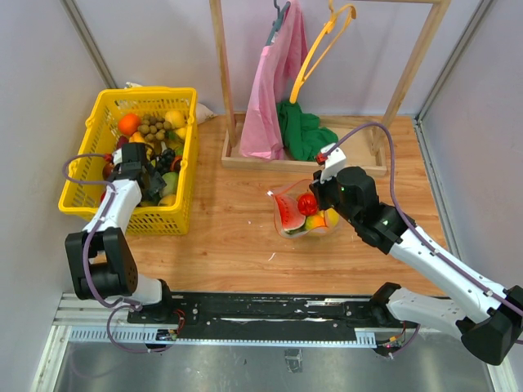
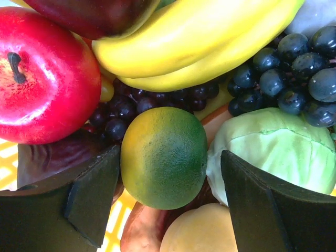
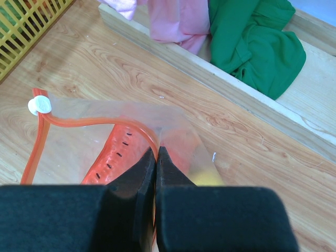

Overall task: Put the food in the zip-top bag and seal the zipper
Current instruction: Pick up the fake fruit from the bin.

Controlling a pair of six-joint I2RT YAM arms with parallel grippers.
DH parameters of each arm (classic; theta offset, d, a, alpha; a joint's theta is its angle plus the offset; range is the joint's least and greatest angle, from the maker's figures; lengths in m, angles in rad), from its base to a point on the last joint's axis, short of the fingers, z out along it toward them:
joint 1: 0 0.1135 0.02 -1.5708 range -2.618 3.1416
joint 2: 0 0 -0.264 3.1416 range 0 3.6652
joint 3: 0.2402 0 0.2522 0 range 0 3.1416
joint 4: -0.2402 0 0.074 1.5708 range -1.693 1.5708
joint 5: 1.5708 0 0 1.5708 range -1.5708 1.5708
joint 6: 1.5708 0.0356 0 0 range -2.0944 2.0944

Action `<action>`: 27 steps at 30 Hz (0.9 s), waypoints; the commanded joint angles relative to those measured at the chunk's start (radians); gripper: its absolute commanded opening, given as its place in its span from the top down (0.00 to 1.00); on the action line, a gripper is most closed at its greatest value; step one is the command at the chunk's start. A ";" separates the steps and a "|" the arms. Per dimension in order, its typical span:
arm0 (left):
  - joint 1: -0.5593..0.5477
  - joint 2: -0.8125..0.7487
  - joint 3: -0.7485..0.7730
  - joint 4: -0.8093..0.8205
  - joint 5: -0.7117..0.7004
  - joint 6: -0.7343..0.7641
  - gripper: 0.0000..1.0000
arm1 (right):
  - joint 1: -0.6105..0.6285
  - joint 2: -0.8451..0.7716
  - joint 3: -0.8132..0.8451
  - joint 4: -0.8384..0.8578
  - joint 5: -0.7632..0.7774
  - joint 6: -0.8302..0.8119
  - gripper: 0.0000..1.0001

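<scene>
My left gripper [image 1: 155, 181] is down in the yellow basket [image 1: 90, 131], open, its fingers [image 2: 92, 197] either side of a green-and-yellow round fruit [image 2: 164, 156]. A red apple [image 2: 44, 79], a banana [image 2: 194, 39], dark grapes [image 2: 294, 68] and a pale green cabbage [image 2: 268, 149] lie around it. My right gripper [image 3: 157, 152] is shut on the mouth edge of the clear zip-top bag [image 1: 304, 214], pinching its red-orange zipper [image 3: 89, 122]. The bag stands open on the table and holds a watermelon slice [image 1: 286, 211], a red piece [image 1: 307, 203] and a yellow piece [image 1: 329, 218]. The white slider [image 3: 39, 105] sits at the zipper's left end.
A wooden rack [image 1: 245, 155] stands at the back with a pink garment [image 1: 274, 90], a green cloth [image 1: 304, 131] and a yellow hanger [image 1: 323, 49]. The basket holds several other fruits, including an orange [image 1: 128, 124]. Walls close in both sides.
</scene>
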 commanded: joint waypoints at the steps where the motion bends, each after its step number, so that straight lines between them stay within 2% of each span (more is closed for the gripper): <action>1: 0.006 0.040 -0.030 0.009 0.037 -0.005 0.22 | -0.012 -0.014 -0.012 0.038 -0.007 -0.007 0.99; 8: 0.011 0.046 -0.024 0.028 0.071 0.002 0.38 | -0.011 -0.014 -0.015 0.039 -0.007 -0.005 0.99; 12: 0.011 0.014 -0.019 0.043 0.085 0.015 0.54 | -0.011 -0.016 -0.013 0.039 -0.009 -0.005 0.99; 13: 0.011 0.000 -0.013 0.042 0.084 0.023 0.61 | -0.011 -0.017 -0.013 0.039 -0.009 -0.005 0.99; 16: 0.011 -0.046 0.010 0.028 0.079 0.037 0.70 | -0.011 -0.020 -0.012 0.037 -0.010 -0.005 0.99; 27: 0.011 -0.225 0.071 0.024 0.189 0.077 0.81 | -0.011 -0.023 -0.007 0.035 -0.013 0.000 0.99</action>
